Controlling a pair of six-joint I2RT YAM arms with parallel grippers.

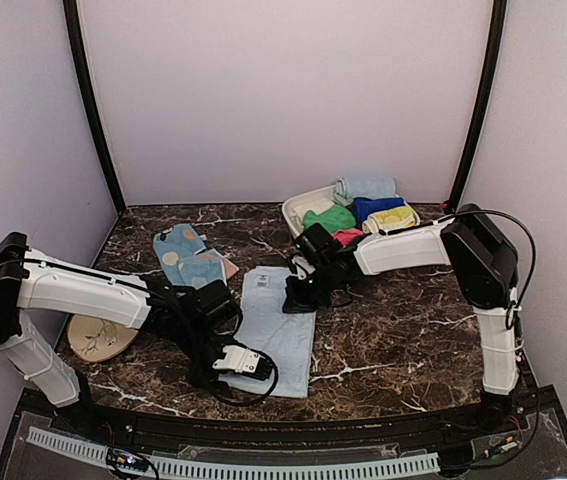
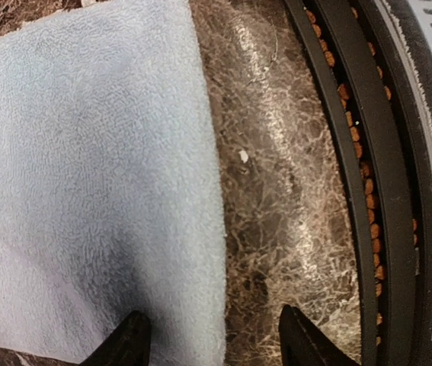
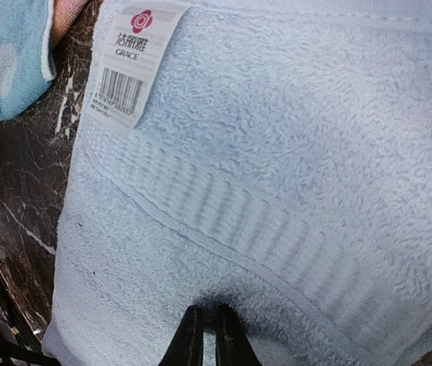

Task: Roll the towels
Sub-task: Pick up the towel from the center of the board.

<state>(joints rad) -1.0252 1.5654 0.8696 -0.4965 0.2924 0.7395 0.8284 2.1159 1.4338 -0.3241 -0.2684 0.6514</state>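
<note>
1. The pale blue towel (image 1: 275,325) lies spread flat on the marble surface (image 1: 403,340), on the arms' side of the white tray (image 1: 298,205) and a little to its left, not yet rolled
2. The left gripper (image 2: 216,335) is spread at the towel's edge farthest from the tray: 1 finger is over the cloth, the other over bare marble, and the hem runs between them with nothing pinched
3. The right gripper (image 3: 204,335) is pressed almost together, its tips down in the pile at the side of the towel nearest the tray; I cannot tell whether any cloth is caught between them
4. To do this step well, I'd say the left gripper should come low and close on the hem alone, then turn it over tightly towards the tray. The right should pin the cloth so it does not slide, and the roll should stay square to the long sides
5. The towel looks soft and looped, with 1 ribbed woven band and a white barcode label (image 3: 136,65) at 1 corner
6. The spotted towel (image 1: 185,258) lies crumpled well to the left of the tray, untouched
</note>
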